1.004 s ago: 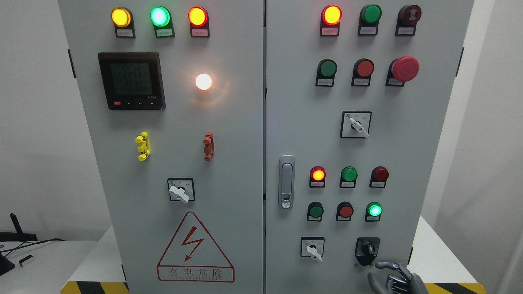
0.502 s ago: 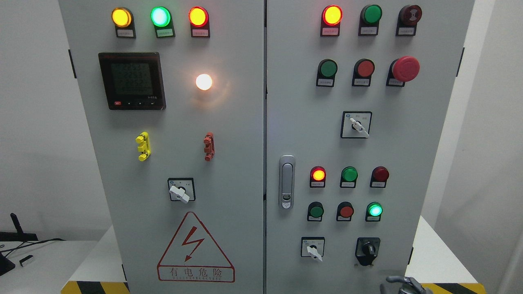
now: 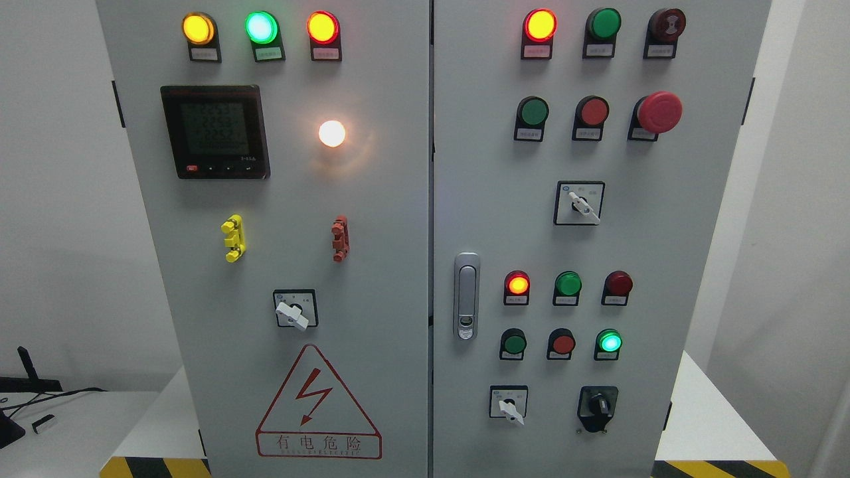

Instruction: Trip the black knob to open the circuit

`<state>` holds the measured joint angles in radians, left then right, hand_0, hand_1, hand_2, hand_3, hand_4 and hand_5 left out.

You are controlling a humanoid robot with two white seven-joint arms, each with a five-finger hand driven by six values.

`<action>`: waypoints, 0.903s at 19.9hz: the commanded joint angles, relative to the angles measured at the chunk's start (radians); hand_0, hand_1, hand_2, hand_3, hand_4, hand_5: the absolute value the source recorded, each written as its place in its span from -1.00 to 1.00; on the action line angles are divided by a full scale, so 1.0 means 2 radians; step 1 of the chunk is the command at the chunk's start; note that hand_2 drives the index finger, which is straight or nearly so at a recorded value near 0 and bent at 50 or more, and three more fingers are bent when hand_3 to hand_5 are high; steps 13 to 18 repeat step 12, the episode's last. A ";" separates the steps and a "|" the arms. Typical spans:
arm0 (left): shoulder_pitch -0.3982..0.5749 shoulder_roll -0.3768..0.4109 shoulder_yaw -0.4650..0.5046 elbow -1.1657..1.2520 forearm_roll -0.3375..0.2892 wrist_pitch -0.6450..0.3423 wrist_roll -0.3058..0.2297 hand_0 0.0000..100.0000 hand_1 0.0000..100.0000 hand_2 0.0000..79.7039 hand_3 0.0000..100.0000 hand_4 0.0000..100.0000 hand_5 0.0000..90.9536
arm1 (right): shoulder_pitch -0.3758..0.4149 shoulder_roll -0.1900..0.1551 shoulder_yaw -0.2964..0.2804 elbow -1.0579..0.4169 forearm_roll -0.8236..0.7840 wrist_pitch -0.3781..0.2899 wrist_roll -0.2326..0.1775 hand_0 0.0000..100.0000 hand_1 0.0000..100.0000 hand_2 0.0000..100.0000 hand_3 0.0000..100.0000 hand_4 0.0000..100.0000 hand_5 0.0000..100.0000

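Right hand, seen below black knob (image 3: 598,404) moments ago, now withdrawn from view; finger state cannot be told. Knob sits untouched at cabinet's (image 3: 398,219) lower right. Trip judged either done or abandoned.

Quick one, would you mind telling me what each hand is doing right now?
Left hand: not in view.
Right hand: not in view; nothing touches the black knob.

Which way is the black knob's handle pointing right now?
Roughly upright: the black knob shows its handle near vertical on the lower right door. No robot hand is in view.
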<state>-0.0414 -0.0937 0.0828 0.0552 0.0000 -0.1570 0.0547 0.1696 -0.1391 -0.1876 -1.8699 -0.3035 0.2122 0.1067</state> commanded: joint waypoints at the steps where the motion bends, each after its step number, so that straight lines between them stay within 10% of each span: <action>1: 0.000 0.000 0.000 0.000 -0.015 0.000 0.000 -0.76 -0.22 -1.00 -1.00 -1.00 -1.00 | 0.043 -0.003 -0.047 -0.065 -0.032 0.000 0.006 -1.00 -1.00 -0.58 -0.15 -0.35 -0.40; 18: 0.000 0.000 0.000 0.000 -0.015 0.000 0.000 -0.76 -0.22 -1.00 -1.00 -1.00 -1.00 | 0.049 -0.002 -0.053 -0.074 -0.038 0.001 0.014 -1.00 -1.00 -0.75 -0.44 -0.56 -0.56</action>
